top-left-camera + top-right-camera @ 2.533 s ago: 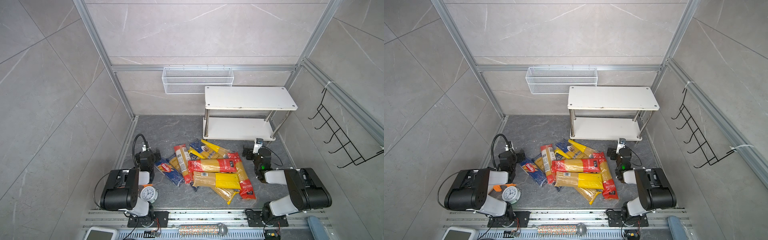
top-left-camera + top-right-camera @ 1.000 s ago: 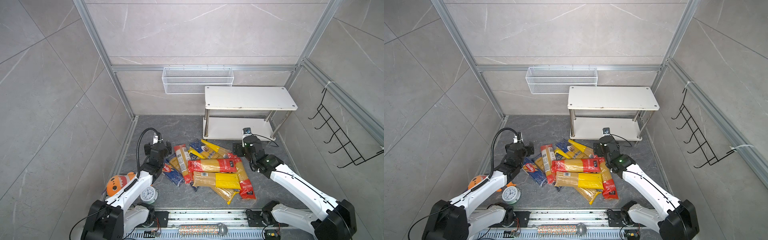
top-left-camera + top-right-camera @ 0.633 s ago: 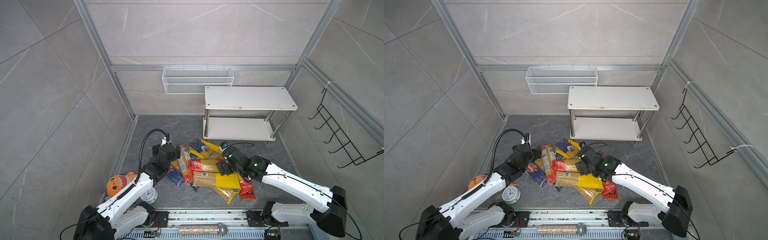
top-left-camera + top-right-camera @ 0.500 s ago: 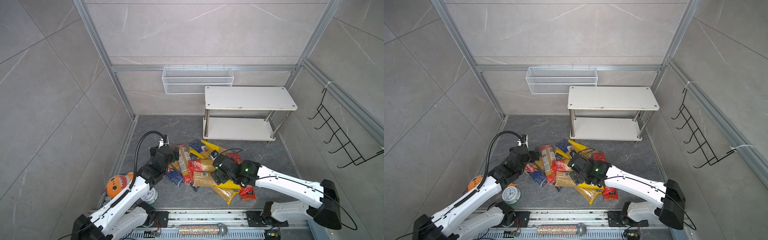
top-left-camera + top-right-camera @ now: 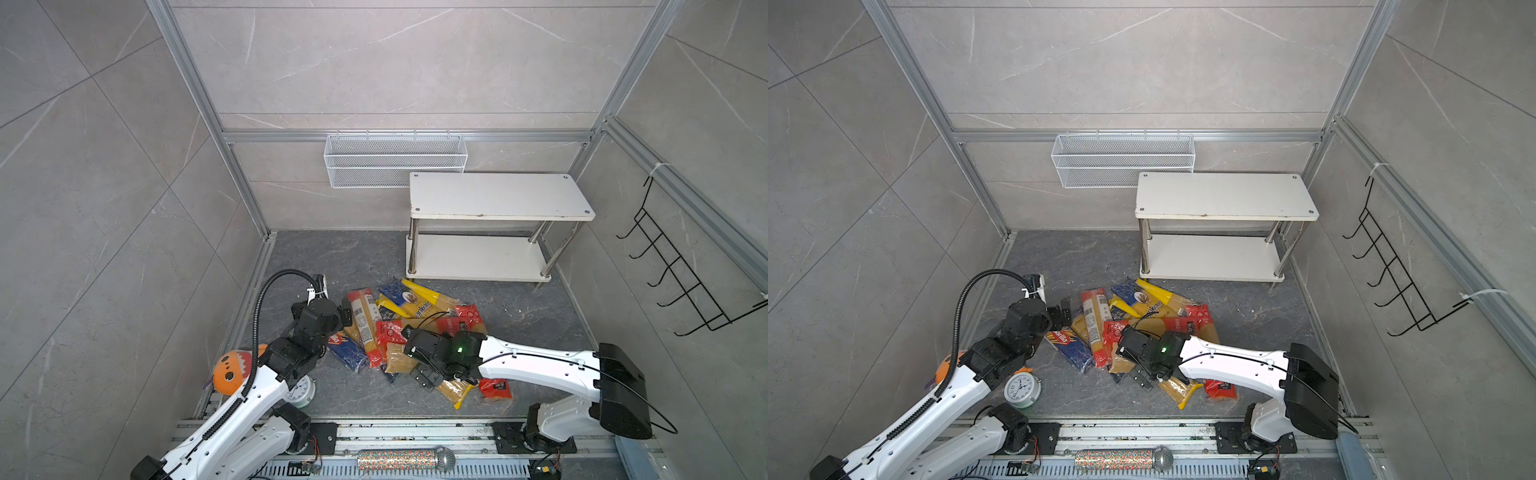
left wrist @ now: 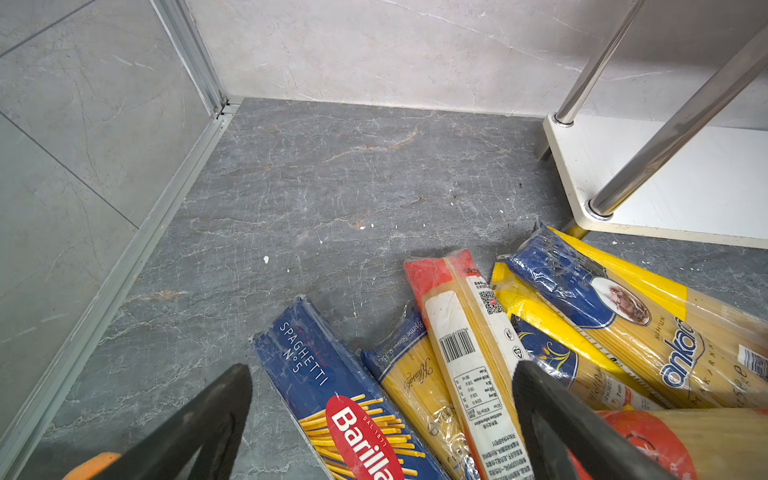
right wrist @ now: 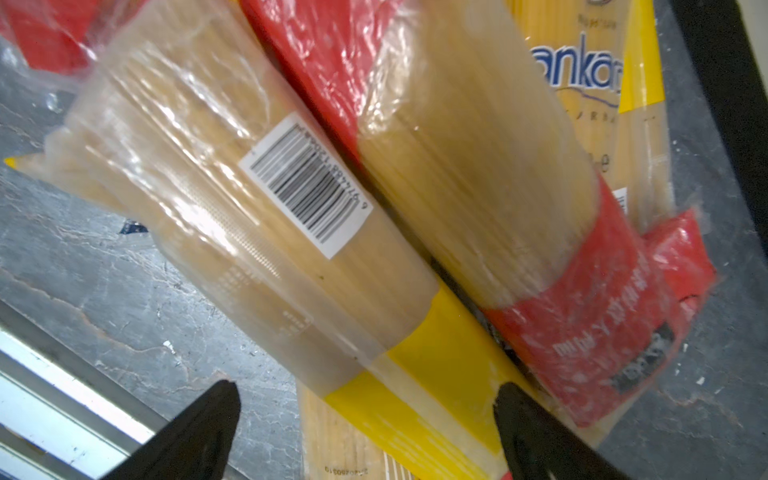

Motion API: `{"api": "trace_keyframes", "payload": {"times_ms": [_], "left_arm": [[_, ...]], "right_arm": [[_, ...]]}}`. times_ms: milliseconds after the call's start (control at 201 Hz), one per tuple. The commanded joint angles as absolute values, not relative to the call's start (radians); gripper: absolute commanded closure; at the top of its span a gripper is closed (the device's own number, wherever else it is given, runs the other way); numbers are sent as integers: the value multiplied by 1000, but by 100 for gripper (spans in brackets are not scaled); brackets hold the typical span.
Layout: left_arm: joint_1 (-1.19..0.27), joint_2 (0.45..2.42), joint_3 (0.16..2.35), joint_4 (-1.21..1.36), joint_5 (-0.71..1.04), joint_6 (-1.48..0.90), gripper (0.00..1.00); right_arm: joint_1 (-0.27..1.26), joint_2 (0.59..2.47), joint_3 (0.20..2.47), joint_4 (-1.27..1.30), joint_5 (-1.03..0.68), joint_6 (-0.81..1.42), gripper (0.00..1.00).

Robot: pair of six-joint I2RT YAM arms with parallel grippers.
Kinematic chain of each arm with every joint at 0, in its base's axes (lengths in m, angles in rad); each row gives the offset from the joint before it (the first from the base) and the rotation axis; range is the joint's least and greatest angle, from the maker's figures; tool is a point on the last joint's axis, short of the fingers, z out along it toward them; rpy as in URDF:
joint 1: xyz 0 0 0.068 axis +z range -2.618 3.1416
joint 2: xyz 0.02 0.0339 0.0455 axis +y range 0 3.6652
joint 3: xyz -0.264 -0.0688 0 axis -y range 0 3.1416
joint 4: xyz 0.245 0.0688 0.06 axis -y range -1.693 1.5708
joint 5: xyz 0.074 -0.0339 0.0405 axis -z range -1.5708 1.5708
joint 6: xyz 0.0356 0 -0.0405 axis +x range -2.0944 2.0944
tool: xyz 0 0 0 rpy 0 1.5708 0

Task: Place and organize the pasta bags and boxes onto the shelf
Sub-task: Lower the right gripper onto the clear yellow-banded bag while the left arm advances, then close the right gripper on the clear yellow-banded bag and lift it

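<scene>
My left fingers (image 6: 195, 428) stand wide apart, the dark blue Barilla spaghetti box (image 6: 340, 399) showing between them; right fingers (image 7: 187, 432), also spread, hover over a clear yellow-ended spaghetti bag (image 7: 232, 232). The pasta heap (image 5: 419, 309) sits lower centre on the grey floor (image 5: 523, 316), below the white two-tier shelf (image 5: 498, 195).

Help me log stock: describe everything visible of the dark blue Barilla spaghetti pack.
The Barilla pack is long, narrow, dark blue and glossy, printed SPAGHETTI N°5 with a red oval logo over drawn yellow strands. It lies flat on the grey floor, leftmost of the pasta packs in both top views, its long side apparently against a blue-ended spaghetti bag. The open left gripper hangs over its end; no contact shows.
</scene>
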State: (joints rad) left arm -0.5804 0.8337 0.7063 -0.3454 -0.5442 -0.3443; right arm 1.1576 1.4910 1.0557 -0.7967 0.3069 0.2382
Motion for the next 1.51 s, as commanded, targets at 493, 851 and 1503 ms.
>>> {"api": "trace_keyframes", "payload": {"times_ms": [493,851,1503], "left_arm": [[-583,746,645,-338,-534,-408,0],[-583,789,640,-320,-517,-410,0],[-583,781,642,-347,-509,-438,0]], "right_arm": [[1134,1663,1117,-732,275,107,0],[984,1668,1137,-762,182,30,0],[945,1692,1109,-786,-34,67,52]]}}
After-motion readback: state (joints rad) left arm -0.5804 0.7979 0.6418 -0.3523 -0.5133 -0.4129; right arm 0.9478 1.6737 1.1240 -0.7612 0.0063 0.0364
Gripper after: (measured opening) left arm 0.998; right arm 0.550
